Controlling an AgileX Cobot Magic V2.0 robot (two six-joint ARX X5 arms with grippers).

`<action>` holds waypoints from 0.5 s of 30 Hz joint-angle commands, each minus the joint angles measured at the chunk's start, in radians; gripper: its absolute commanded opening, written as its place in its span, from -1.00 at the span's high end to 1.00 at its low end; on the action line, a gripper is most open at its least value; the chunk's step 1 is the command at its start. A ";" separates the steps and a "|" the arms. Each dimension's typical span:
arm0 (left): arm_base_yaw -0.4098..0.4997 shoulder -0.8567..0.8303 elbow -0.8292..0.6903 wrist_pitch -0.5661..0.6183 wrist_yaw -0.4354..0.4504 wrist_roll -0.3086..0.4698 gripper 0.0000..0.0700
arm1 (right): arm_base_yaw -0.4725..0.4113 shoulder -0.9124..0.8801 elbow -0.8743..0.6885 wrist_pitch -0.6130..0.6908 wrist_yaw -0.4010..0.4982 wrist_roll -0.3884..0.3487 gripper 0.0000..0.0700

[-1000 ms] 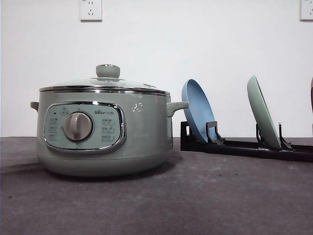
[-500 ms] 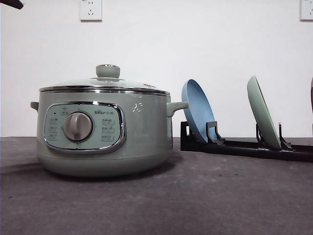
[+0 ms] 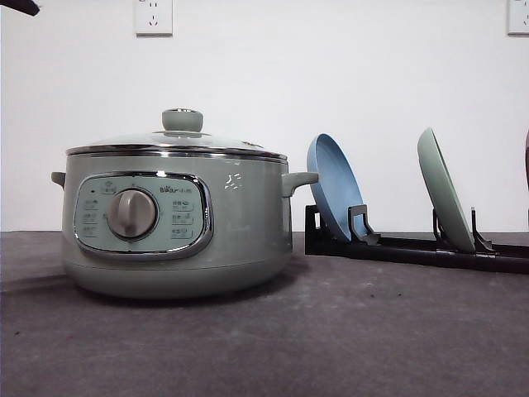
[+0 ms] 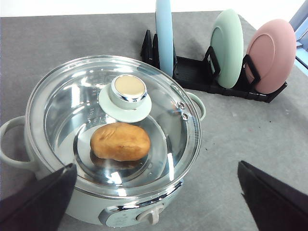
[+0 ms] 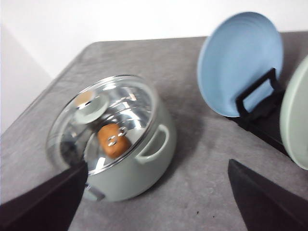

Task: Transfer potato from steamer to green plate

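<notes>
Under the glass lid (image 4: 113,120) of the steamer (image 3: 178,223) on the desk (image 3: 331,339) lies the potato (image 4: 120,141), below the green knob (image 4: 128,91). Both my left gripper (image 4: 154,202) and my right gripper (image 5: 154,197) hang above with fingers spread wide, holding nothing. Beside the steamer, the green plate (image 3: 444,188) stands on edge in the black rack (image 3: 413,246), past the blue plate (image 3: 335,186).

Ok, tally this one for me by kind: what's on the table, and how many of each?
Plates: 3, namely the blue plate, the green plate and the pink plate, all on edge in the rack
Steamer: 1, glass lid on
Potato: 1, inside the steamer
Black plate rack: 1
Total: 6
</notes>
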 commanded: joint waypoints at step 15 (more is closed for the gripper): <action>-0.003 0.008 0.020 0.005 0.008 0.005 -1.00 | -0.099 0.586 0.421 -0.027 0.061 0.052 -0.68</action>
